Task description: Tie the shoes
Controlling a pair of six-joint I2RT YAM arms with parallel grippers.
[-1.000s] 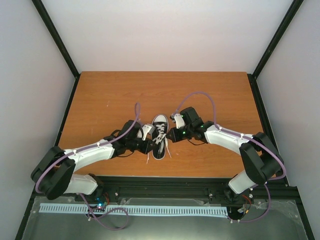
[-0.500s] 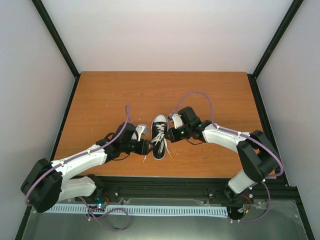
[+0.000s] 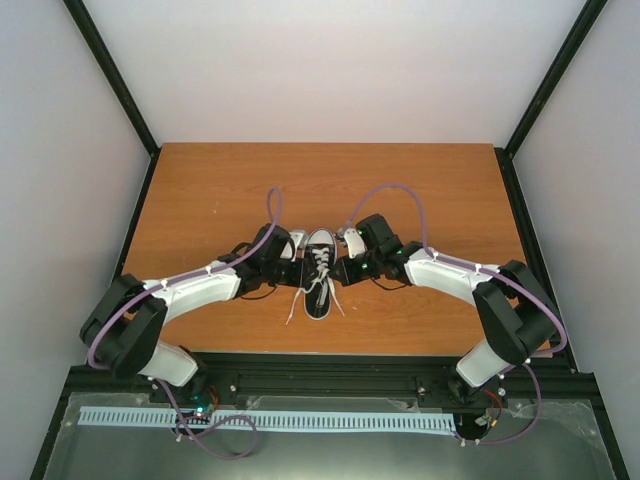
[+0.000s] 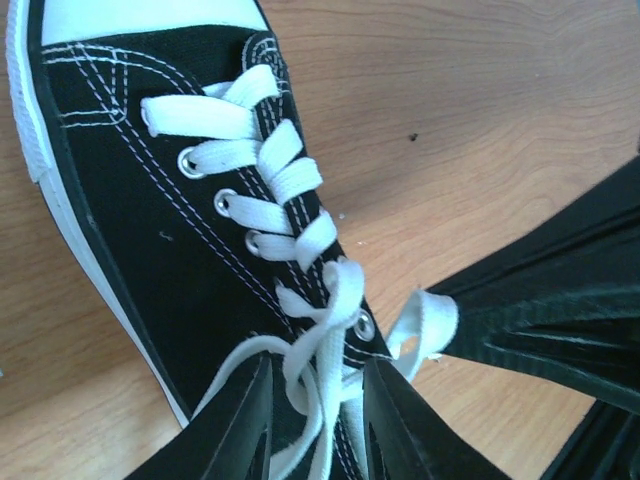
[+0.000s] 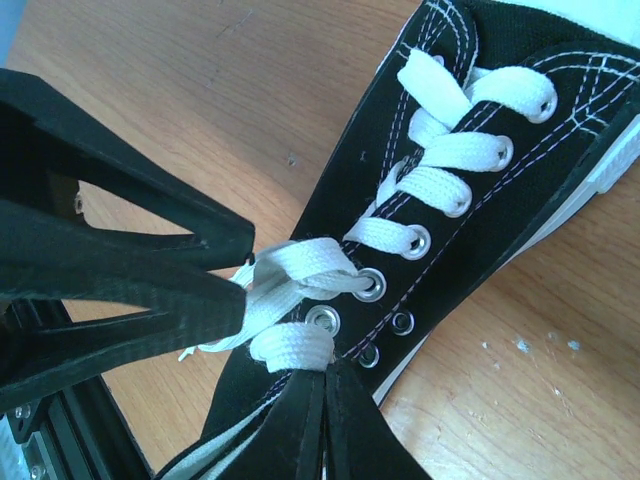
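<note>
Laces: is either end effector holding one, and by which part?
Right end effector is shut on a white lace loop beside the sneaker's top eyelets. Left end effector straddles lace strands, jaws apart, visibly gripping nothing.

The left arm [image 3: 195, 290] and the right arm [image 3: 450, 272] are alike: glossy white shell links set between bulky, rounded black joints. A thin purple cable [image 3: 277, 205] arches off the left one, and a second purple cable [image 3: 395, 185] off the right. Tiny green lights [image 3: 368, 268] glow on the right wrist. The jaws are matte black wedges with ribbed faces and triangular cut-outs.
</note>
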